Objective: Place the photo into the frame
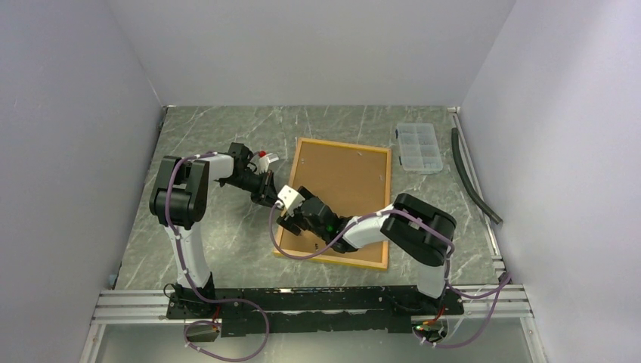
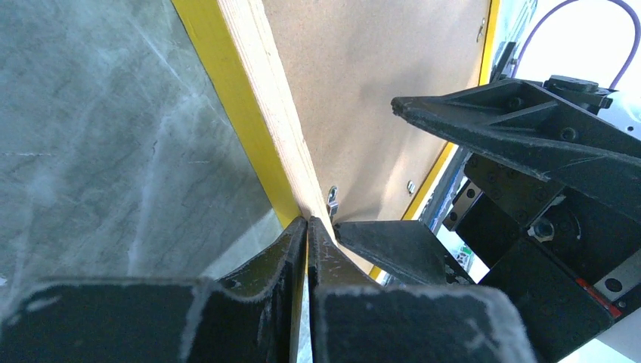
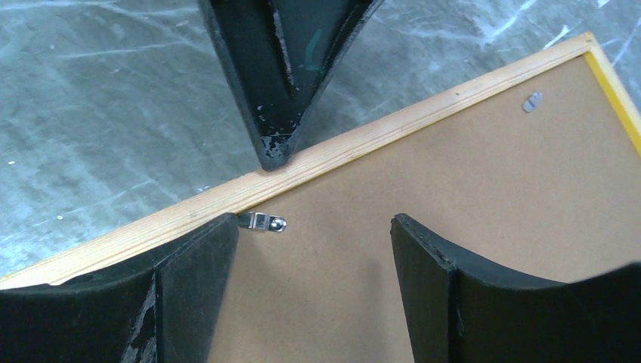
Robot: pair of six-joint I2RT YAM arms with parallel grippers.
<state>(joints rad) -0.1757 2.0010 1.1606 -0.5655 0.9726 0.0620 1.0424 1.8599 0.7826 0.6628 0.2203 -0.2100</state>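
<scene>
Right pincer [image 3: 314,227] fills the bottom of its wrist view, spread wide and holding nothing, one finger [image 3: 196,265] just beside a small metal tab [image 3: 261,221] on the backing board [image 3: 469,189]. Frame [image 1: 342,145] lies back-up on the counter [image 1: 227,242], centre of the top view. Left pincer [image 3: 276,151] is pressed together, tip down on the frame's wooden rail, likely pinning it. Photo not visible in any view; can't tell if it's under the board. Looks like the tab-turning step. Next: nudge the tab sideways with that finger, light push, left pinning so nothing slides.
</scene>
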